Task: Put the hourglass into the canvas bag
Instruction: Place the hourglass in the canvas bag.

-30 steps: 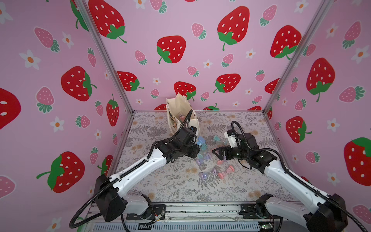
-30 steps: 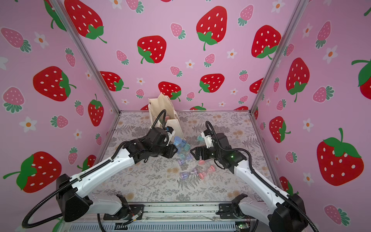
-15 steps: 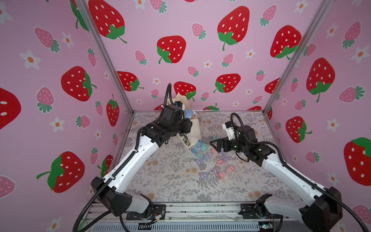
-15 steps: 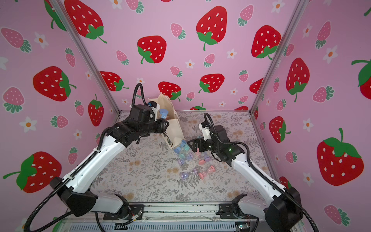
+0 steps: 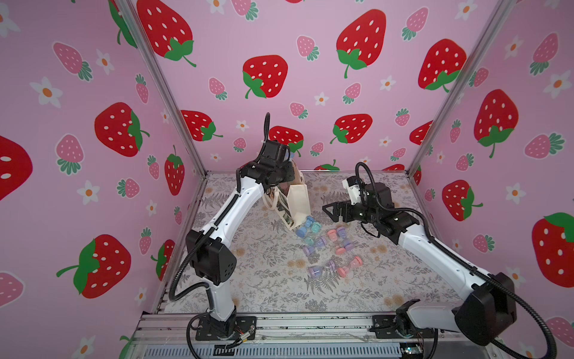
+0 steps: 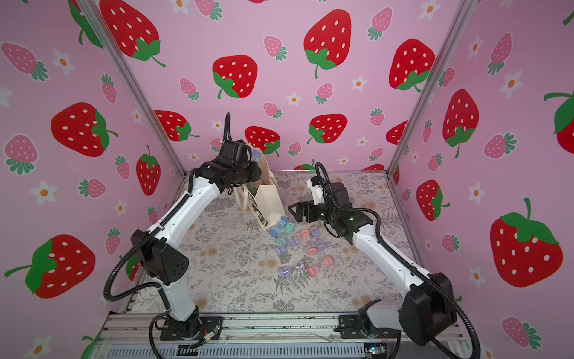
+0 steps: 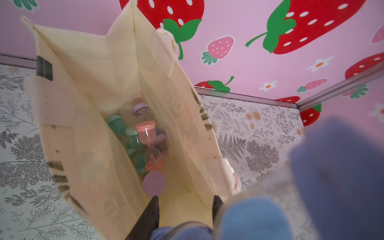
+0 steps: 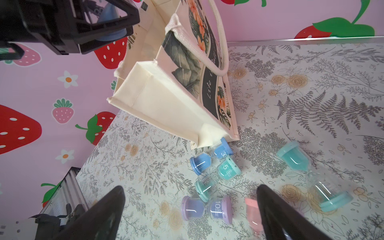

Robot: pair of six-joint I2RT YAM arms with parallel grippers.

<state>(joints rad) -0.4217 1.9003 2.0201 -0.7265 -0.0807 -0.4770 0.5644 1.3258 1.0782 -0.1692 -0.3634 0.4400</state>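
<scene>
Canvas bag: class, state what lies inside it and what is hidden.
Inside the canvas bag, the left wrist view shows a pink hourglass lying on green hourglasses and purple hourglasses. Any beneath them are covered.

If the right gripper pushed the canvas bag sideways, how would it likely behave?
The canvas bag looks stiff: its panels keep crisp box edges, so it would likely slide or tip whole rather than crumple. Tall on a narrow base, it seems tippy, though the hourglasses lying at its bottom should steady it somewhat.
</scene>
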